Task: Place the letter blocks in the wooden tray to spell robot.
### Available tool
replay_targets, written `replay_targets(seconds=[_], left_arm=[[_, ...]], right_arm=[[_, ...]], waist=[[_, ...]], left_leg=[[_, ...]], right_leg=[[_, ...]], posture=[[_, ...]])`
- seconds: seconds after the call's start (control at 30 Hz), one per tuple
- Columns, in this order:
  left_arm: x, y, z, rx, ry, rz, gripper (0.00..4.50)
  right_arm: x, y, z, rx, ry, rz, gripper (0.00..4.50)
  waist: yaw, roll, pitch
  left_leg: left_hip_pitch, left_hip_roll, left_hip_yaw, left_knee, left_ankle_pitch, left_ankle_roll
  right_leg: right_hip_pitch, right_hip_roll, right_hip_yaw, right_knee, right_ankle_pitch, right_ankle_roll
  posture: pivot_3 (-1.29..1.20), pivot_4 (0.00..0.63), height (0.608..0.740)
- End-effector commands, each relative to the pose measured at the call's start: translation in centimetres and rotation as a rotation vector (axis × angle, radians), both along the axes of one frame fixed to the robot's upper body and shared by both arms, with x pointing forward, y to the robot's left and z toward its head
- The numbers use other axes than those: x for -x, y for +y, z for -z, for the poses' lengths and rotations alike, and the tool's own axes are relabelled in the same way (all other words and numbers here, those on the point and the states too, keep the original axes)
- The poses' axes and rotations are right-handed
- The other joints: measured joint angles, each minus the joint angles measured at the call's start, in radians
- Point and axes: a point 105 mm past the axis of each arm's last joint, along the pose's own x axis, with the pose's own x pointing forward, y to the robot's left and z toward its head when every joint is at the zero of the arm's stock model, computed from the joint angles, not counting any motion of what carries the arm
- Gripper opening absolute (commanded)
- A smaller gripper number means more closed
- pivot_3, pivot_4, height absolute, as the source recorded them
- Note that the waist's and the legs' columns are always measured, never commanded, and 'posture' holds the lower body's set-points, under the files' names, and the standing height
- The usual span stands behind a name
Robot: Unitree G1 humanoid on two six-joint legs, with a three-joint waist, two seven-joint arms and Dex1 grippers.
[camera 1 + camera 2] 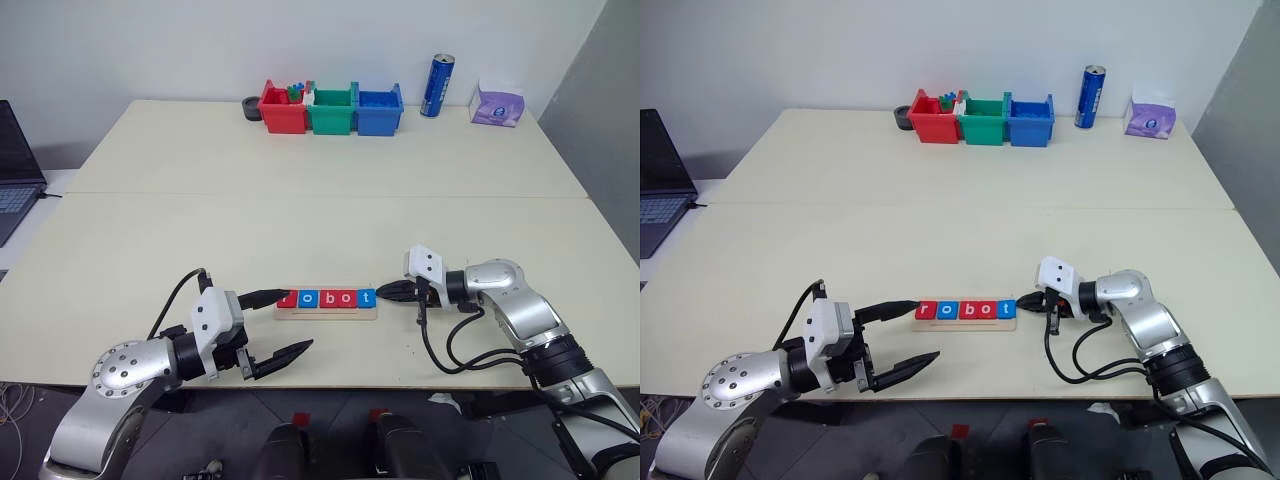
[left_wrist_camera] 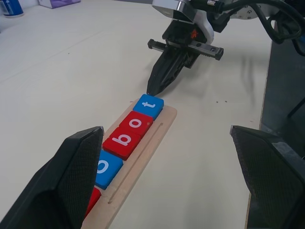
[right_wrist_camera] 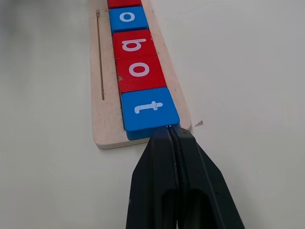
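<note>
Right gripper (image 1: 384,293): arm reaches in from the tabletop's right side, fingers pressed together on nothing, tip at the outer edge of the blue "t" tile (image 3: 149,113).
Left gripper (image 1: 282,325): low near the front edge, fingers spread wide, empty, one finger by the tray's left end.
Letter blocks (image 1: 328,298): in the wooden tray (image 1: 330,314) near the front edge, reading "robot".

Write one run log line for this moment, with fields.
tiles: five letter blocks in wooden tray, reading robot | right claw: shut, tip at the t tile | left claw: open at the r end
</note>
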Motion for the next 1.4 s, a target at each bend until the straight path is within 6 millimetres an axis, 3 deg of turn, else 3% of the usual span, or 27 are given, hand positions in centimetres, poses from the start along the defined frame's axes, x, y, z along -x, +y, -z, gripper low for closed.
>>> replay_targets(seconds=[0.03, 0.57, 1.0, 1.4], left_arm=[[0.3, -0.1, -1.0, 0.0, -0.039, 0.008, 4.5], [0.3, -0.1, -0.9, -0.003, -0.033, 0.006, 4.5], [0.3, 0.1, -1.0, -0.007, -0.034, 0.005, 4.5], [0.3, 0.0, -1.1, -0.01, -0.038, 0.011, 4.5]], right_arm=[[0.2, 0.8, -1.1, -0.015, -0.047, -0.035, 0.06], [0.3, 1.9, -1.0, -0.028, -0.056, -0.043, 0.06], [0.9, 0.1, -1.9, -0.015, -0.041, -0.043, 0.06], [1.1, 1.1, -0.7, -0.005, -0.051, -0.044, 0.06]], waist=[[0.0, 0.0, 0.0], [0.0, 0.0, 0.0], [0.0, 0.0, 0.0], [0.0, 0.0, 0.0]], left_leg=[[0.0, 0.0, 0.0, 0.0, 0.0, 0.0], [0.0, 0.0, 0.0, 0.0, 0.0, 0.0], [0.0, 0.0, 0.0, 0.0, 0.0, 0.0], [0.0, 0.0, 0.0, 0.0, 0.0, 0.0]], right_leg=[[0.0, 0.0, 0.0, 0.0, 0.0, 0.0], [0.0, 0.0, 0.0, 0.0, 0.0, 0.0], [0.0, 0.0, 0.0, 0.0, 0.0, 0.001], [0.0, 0.0, 0.0, 0.0, -0.001, 0.001]], posture=[[0.0, 0.15, 0.74], [0.0, 0.15, 0.74], [0.0, 0.15, 0.74], [0.0, 0.15, 0.74]])
